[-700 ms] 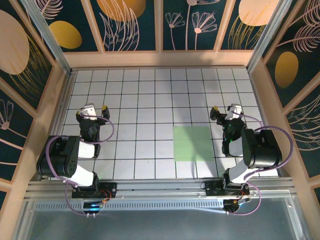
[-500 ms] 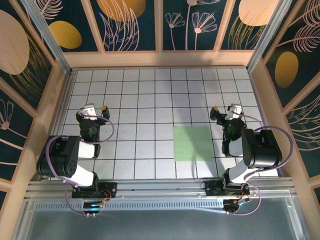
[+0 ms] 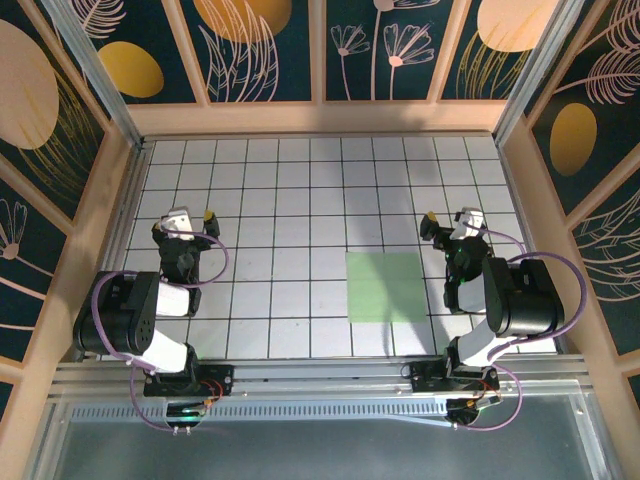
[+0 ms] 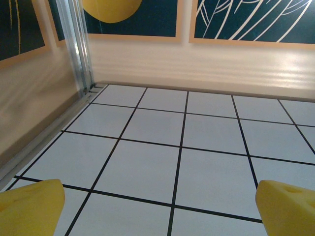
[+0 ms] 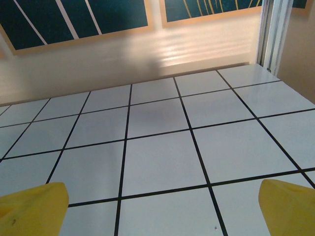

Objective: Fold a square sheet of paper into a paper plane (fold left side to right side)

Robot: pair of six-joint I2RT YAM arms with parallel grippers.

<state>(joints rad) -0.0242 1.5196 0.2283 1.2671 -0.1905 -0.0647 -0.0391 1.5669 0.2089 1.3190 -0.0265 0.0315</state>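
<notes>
A: From above, here we go. The green sheet of paper (image 3: 387, 287) lies flat and unfolded on the white tiled worktop (image 3: 290, 190), right of the middle and close to the near edge.

B: The right pincer (image 3: 450, 222) sits just past the sheet's far right corner, not touching it. Its jaws are spread wide and there's nothing between them.

A: The left pincer (image 3: 185, 222) is well apart from the paper, over by the worktop's left edge. It's just as wide open and just as empty.

B: Both point toward the far edge, and I can't see a single crease in that sheet.

A: Over to the left wrist camera. Two yellow left pads (image 4: 30, 207) poke in at the bottom corners with a big gap between them, so the jaws are splayed right out.

B: Bare tiles run beneath them up to the pale back wall (image 4: 206, 59). A metal post (image 4: 78, 44) stands in the far left corner.

A: And the right wrist camera is almost a mirror of that. The yellow right pads (image 5: 32, 209) sit at the bottom corners, far apart, gripping nothing.

B: Tiles stretch ahead to the far edge, and a second post (image 5: 270, 29) rises at the far right corner.
</notes>
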